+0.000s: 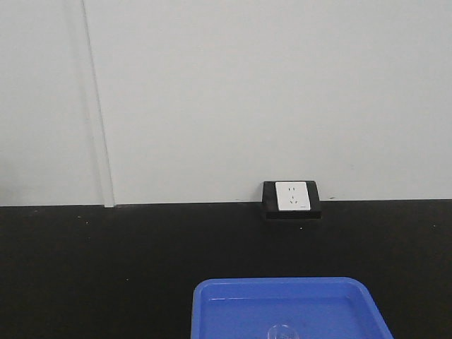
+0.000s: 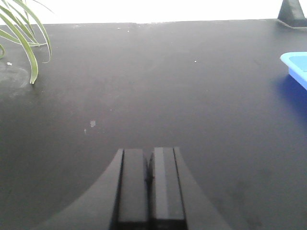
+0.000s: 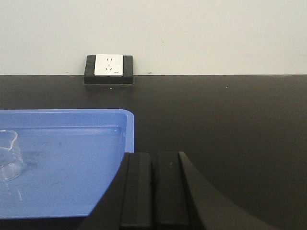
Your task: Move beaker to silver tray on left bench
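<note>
The small clear glass beaker (image 3: pixel 8 155) stands upright in the bright blue tray (image 3: pixel 72 191), at the left edge of the right wrist view. Its rim also shows at the bottom of the front view (image 1: pixel 282 331). My right gripper (image 3: pixel 152 155) is shut and empty, held level above the worktop short of the blue tray, pointing just past its right edge, well to the right of the beaker. My left gripper (image 2: pixel 149 151) is shut and empty over bare black worktop, with the blue tray's corner (image 2: pixel 296 64) far to its right. The silver tray and the left bench are out of view.
A wall socket (image 1: pixel 292 197) in a black housing sits at the back of the black worktop (image 1: pixel 106 268) against the white wall. Green plant leaves (image 2: pixel 24 38) hang in at the far left of the left wrist view.
</note>
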